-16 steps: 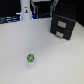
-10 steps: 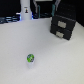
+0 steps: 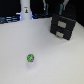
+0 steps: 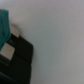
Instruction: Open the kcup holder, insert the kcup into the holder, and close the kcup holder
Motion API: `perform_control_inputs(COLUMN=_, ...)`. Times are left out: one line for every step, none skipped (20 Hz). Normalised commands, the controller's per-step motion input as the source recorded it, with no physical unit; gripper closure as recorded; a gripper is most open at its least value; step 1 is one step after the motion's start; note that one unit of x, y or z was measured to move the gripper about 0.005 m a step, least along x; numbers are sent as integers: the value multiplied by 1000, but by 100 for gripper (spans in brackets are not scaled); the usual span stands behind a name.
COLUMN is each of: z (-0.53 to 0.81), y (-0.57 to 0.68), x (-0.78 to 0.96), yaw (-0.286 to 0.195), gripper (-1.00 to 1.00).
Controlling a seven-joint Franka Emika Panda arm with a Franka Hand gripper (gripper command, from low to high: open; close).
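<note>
The kcup holder is a black box with two stacked drawer fronts, at the back on the exterior view's right; both drawers look shut. It also shows blurred in the wrist view. The kcup, a tiny pod with a green and white top, lies on the white table toward the front, well apart from the holder. My gripper hangs just above the holder's top at the frame's upper edge. Its fingers are too blurred to tell whether they are open or shut.
A tall white bottle-like object stands at the back on the exterior view's left. Dark equipment lines the back edge of the table. A teal object shows beside the holder in the wrist view.
</note>
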Motion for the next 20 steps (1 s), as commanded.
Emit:
perform_control_inputs(z=-59, y=734, x=-232, yaw=-173, gripper=-100)
perform_control_inputs(z=-66, y=718, x=-244, yaw=-172, gripper=-100)
perform_control_inputs(z=-79, y=709, x=-237, yaw=-170, gripper=-100)
perform_control_inputs(z=-79, y=705, x=-202, yaw=-176, gripper=-100)
perform_control_inputs(z=-98, y=689, x=-227, yaw=-168, gripper=-100)
perform_control_inputs(z=-137, y=692, x=-186, yaw=-169, gripper=-100)
perform_control_inputs(z=-154, y=693, x=-154, yaw=-168, gripper=-100)
perform_control_inputs(z=-166, y=680, x=-148, yaw=-165, gripper=-100)
perform_control_inputs(z=-182, y=661, x=-142, yaw=-161, gripper=-100)
perform_control_inputs(z=-199, y=642, x=-131, yaw=-159, gripper=-100)
perform_control_inputs(z=-203, y=623, x=-116, yaw=-155, gripper=-100)
perform_control_inputs(z=-211, y=602, x=-96, yaw=-153, gripper=-100)
perform_control_inputs(z=-219, y=591, x=-80, yaw=-153, gripper=-100)
perform_control_inputs(z=-229, y=567, x=-85, yaw=-156, gripper=-100)
perform_control_inputs(z=-244, y=557, x=-75, yaw=-151, gripper=-100)
perform_control_inputs(z=-256, y=545, x=-62, yaw=-151, gripper=-100)
perform_control_inputs(z=-258, y=542, x=-65, yaw=-149, gripper=-100)
perform_control_inputs(z=-275, y=534, x=-80, yaw=-144, gripper=-100)
perform_control_inputs(z=-279, y=530, x=-77, yaw=-143, gripper=-100)
perform_control_inputs(z=-294, y=518, x=-67, yaw=-139, gripper=-100)
